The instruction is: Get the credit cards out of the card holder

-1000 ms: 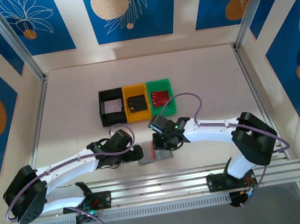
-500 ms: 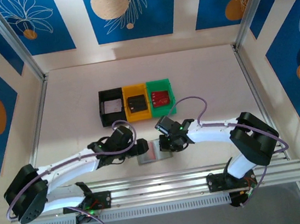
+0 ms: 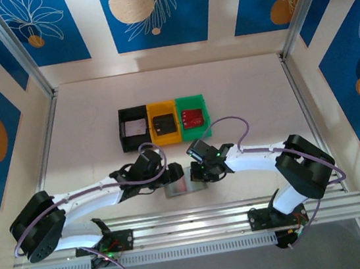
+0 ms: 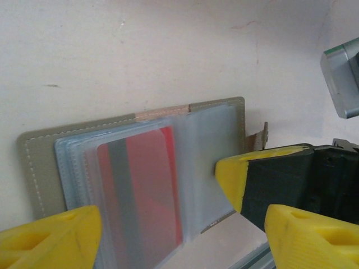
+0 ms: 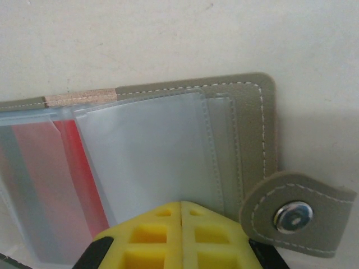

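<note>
The grey card holder [image 3: 177,187] lies open and flat near the table's front edge, between both grippers. In the left wrist view its clear sleeves [image 4: 207,162] hold a red card [image 4: 143,190] with a grey stripe. My left gripper [image 4: 182,241] hangs open just above the holder, one yellow finger on each side of the sleeves. My right gripper [image 5: 180,224] is shut, and its joined tips press down on the empty clear sleeve [image 5: 151,151] of the right panel. The holder's snap tab [image 5: 291,216] sticks out on the right. In the top view the left gripper [image 3: 173,175] and right gripper [image 3: 199,174] nearly meet.
Behind the holder stand three small bins in a row: black [image 3: 124,130], yellow [image 3: 150,107] and green [image 3: 204,113]. Each has a small flat item in it. The metal rail [image 3: 198,218] at the front edge runs close below the holder.
My left arm has pushed to the right, bringing its gripper over the holder. My right gripper first shifted slightly right and has held still since.
</note>
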Robot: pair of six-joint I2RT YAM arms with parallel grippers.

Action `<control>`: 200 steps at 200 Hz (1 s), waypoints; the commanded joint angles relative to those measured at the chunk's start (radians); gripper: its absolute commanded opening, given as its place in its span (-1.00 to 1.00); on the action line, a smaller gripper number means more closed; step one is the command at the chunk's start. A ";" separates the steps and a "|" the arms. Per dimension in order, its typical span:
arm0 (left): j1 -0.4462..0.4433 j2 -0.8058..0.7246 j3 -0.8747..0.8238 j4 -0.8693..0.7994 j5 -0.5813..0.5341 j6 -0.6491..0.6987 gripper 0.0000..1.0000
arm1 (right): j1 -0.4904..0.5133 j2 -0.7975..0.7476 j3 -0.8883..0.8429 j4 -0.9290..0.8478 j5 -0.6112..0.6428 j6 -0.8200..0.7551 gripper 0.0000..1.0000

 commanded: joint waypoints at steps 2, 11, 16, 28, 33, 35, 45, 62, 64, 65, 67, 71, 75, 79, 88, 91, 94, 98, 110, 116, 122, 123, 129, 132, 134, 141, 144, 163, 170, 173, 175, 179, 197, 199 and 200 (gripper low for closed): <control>-0.010 0.011 -0.027 0.060 0.035 -0.029 0.51 | -0.005 -0.006 -0.014 -0.001 -0.020 0.009 -0.94; -0.010 0.016 -0.030 0.066 0.038 -0.032 0.49 | -0.005 -0.006 -0.015 -0.001 -0.020 0.010 -0.95; -0.011 0.018 -0.032 0.067 0.040 -0.032 0.49 | -0.006 -0.006 -0.015 -0.001 -0.020 0.010 -0.95; -0.011 0.023 -0.033 0.059 0.040 -0.032 0.49 | -0.005 -0.007 -0.016 -0.001 -0.022 0.010 -0.95; -0.010 0.026 -0.033 0.054 0.040 -0.031 0.49 | -0.005 -0.008 -0.016 -0.001 -0.022 0.010 -0.95; -0.011 0.028 -0.033 0.052 0.040 -0.031 0.49 | -0.005 -0.009 -0.017 -0.001 -0.022 0.012 -0.95; -0.011 0.035 -0.032 0.045 0.040 -0.030 0.49 | -0.005 -0.010 -0.016 -0.001 -0.022 0.011 -0.95; -0.010 0.045 -0.033 0.041 0.040 -0.029 0.49 | -0.005 -0.011 -0.015 0.001 -0.023 0.011 -0.95; -0.010 0.046 -0.033 0.040 0.040 -0.029 0.49 | -0.006 -0.011 -0.014 0.001 -0.023 0.011 -0.95; -0.011 0.046 -0.032 0.039 0.040 -0.030 0.49 | -0.006 -0.011 -0.014 0.001 -0.023 0.011 -0.95; -0.011 0.047 -0.033 0.039 0.039 -0.031 0.49 | -0.005 -0.011 -0.015 0.001 -0.023 0.011 -0.95; -0.011 0.049 -0.033 0.039 0.038 -0.031 0.49 | -0.005 -0.011 -0.014 0.001 -0.023 0.011 -0.95; -0.011 0.050 -0.033 0.040 0.038 -0.031 0.49 | -0.005 -0.011 -0.014 0.001 -0.023 0.011 -0.95; -0.012 0.052 -0.033 0.039 0.038 -0.032 0.49 | -0.005 -0.011 -0.014 -0.001 -0.024 0.011 -0.95; -0.012 0.054 -0.033 0.042 0.040 -0.033 0.49 | -0.005 -0.012 -0.015 0.001 -0.025 0.011 -0.96; -0.012 0.055 -0.033 0.043 0.040 -0.032 0.49 | -0.005 -0.011 -0.014 0.001 -0.025 0.011 -0.96; -0.012 0.056 -0.033 0.043 0.041 -0.034 0.49 | -0.005 -0.010 -0.015 0.001 -0.025 0.011 -0.96; -0.013 0.057 -0.033 0.045 0.041 -0.033 0.49 | -0.005 -0.011 -0.014 0.001 -0.024 0.010 -0.96; -0.012 0.059 -0.031 0.044 0.041 -0.032 0.49 | -0.005 -0.011 -0.015 0.002 -0.025 0.012 -0.96; -0.012 0.059 -0.030 0.043 0.041 -0.031 0.49 | -0.005 -0.009 -0.016 0.002 -0.025 0.012 -0.96; -0.013 0.059 -0.029 0.041 0.039 -0.031 0.49 | -0.005 -0.009 -0.016 0.004 -0.025 0.012 -0.96; -0.013 0.060 -0.030 0.041 0.039 -0.031 0.49 | -0.005 -0.009 -0.015 0.004 -0.025 0.012 -0.96; -0.012 0.060 -0.029 0.037 0.038 -0.030 0.48 | -0.005 -0.009 -0.016 0.004 -0.026 0.012 -0.96; -0.012 0.059 -0.029 0.036 0.038 -0.029 0.49 | -0.005 -0.009 -0.017 0.004 -0.026 0.012 -0.96; -0.012 0.058 -0.030 0.034 0.037 -0.028 0.49 | -0.005 -0.009 -0.017 0.004 -0.026 0.013 -0.96; -0.013 0.056 -0.031 0.031 0.035 -0.028 0.49 | -0.005 -0.010 -0.018 0.004 -0.026 0.012 -0.96; -0.012 0.055 -0.032 0.030 0.033 -0.028 0.49 | -0.005 -0.010 -0.018 0.004 -0.026 0.013 -0.96; -0.012 0.050 -0.035 0.031 0.033 -0.028 0.49 | -0.006 -0.012 -0.018 0.007 -0.026 0.010 -0.96; -0.012 0.050 -0.035 0.031 0.032 -0.030 0.49 | -0.005 -0.011 -0.019 0.007 -0.026 0.011 -0.96; -0.012 0.050 -0.034 0.031 0.032 -0.030 0.48 | -0.006 -0.011 -0.019 0.008 -0.026 0.011 -0.96; -0.013 0.050 -0.033 0.031 0.032 -0.031 0.48 | -0.005 -0.011 -0.018 0.008 -0.026 0.011 -0.96; -0.012 0.050 -0.033 0.031 0.033 -0.030 0.48 | -0.006 -0.011 -0.019 0.009 -0.026 0.011 -0.96; -0.012 0.050 -0.030 0.024 0.032 -0.029 0.45 | -0.006 -0.011 -0.019 0.009 -0.028 0.011 -0.96; -0.012 0.050 -0.030 0.023 0.031 -0.028 0.44 | -0.006 -0.012 -0.019 0.010 -0.028 0.011 -0.96; -0.012 0.050 -0.031 0.022 0.031 -0.028 0.44 | -0.007 -0.012 -0.020 0.009 -0.028 0.010 -0.96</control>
